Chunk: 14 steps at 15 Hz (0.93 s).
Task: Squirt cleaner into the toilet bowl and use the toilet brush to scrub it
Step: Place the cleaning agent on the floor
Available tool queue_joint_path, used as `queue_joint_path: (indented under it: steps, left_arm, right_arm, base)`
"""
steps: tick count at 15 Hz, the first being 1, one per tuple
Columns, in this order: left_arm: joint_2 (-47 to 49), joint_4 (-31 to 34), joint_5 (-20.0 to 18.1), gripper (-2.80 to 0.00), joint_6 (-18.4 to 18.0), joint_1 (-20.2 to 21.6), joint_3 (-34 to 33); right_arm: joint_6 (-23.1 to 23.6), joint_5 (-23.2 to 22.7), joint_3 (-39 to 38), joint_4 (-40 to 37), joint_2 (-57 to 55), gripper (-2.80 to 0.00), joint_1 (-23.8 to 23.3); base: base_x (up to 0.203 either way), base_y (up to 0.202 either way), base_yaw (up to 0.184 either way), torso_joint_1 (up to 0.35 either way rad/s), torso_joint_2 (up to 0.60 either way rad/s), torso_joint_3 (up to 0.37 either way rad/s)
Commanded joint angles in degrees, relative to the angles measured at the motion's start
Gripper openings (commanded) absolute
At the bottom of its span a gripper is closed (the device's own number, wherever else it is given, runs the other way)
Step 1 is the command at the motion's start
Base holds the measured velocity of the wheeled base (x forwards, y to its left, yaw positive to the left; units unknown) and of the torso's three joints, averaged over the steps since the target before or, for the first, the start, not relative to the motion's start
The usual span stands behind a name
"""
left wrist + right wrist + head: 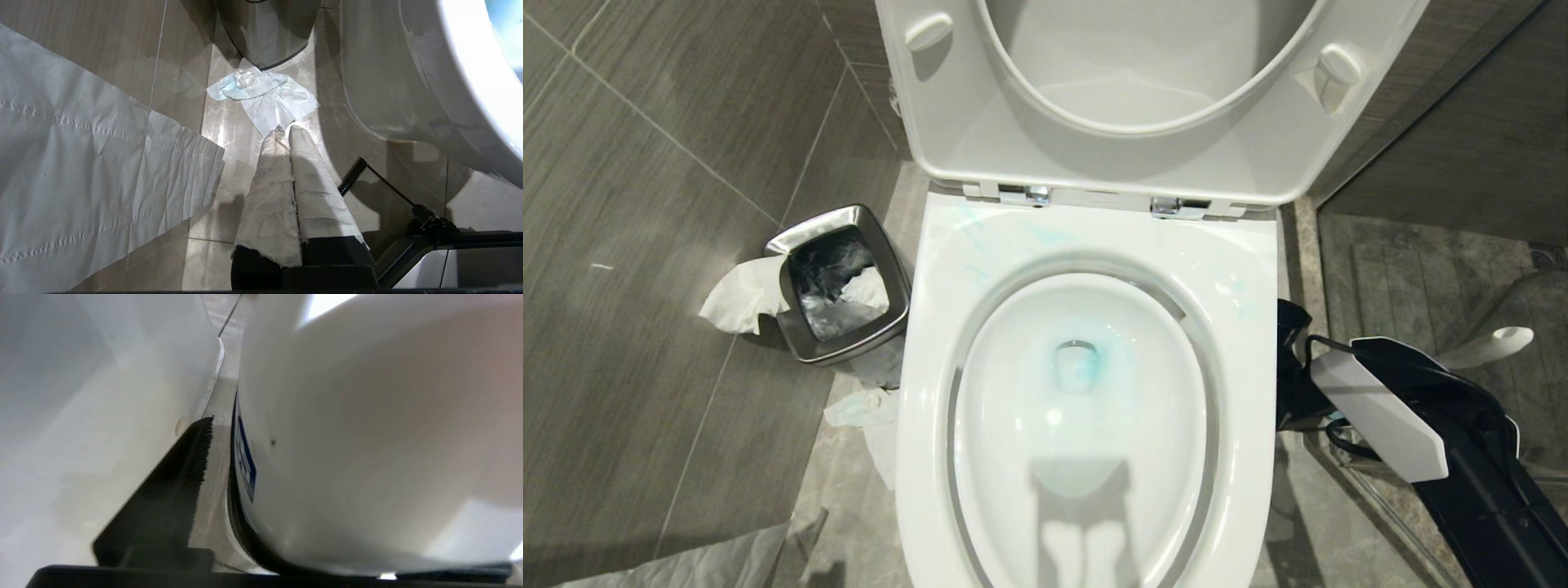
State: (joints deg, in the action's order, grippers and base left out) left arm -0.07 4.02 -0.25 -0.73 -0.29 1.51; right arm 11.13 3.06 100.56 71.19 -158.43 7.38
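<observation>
Beside the toilet bowl [1086,523], on its right-hand side and low near the floor, the right arm reached down, its gripper [220,465] hidden from the head camera beneath the toilet's rim. The wrist camera showed one black ribbed finger [179,486] standing clear of a large white rounded object with a small blue label [246,465]; the second finger was not visible, so whether the jaws clamped that object could not be told. The rounded white end of the toilet brush [1499,343] poked up just beyond that arm. Teal cleaner [1082,367] tinted the water at the drain, and faint streaks marked the back of the rim. The left gripper [286,132], its paper-wrapped fingers [269,192] pressed together, hung above the floor near a crumpled tissue [265,98] by the steel waste bin [894,302].
</observation>
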Motion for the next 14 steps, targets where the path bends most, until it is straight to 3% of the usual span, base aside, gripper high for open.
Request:
queue_joint_path:
  steps: [1, 7, 14]
  left_arm:
    - [0.1, 0.0, -0.1, -2.8, -0.1, 0.0, 0.1]
    - [0.1, 0.0, -0.1, -2.8, -0.2, 0.0, 0.1]
    - [0.1, 0.0, 0.0, -2.8, -0.1, 0.0, 0.1]
  right_arm:
    - [0.1, -0.1, -1.5, 0.4, 1.1, 0.0, 0.0]
    - [1.7, -1.4, -19.6, 1.9, 10.4, 0.0, 0.1]
    - [2.0, -1.5, -40.5, 13.3, 19.5, 0.0, 0.2]
  base:
    - [0.0, 0.0, 0.0, 0.0, 0.0, 0.0]
    - [0.0, 0.0, 0.0, 0.0, 0.0, 0.0]
    - [0.0, 0.0, 0.0, 0.0, 0.0, 0.0]
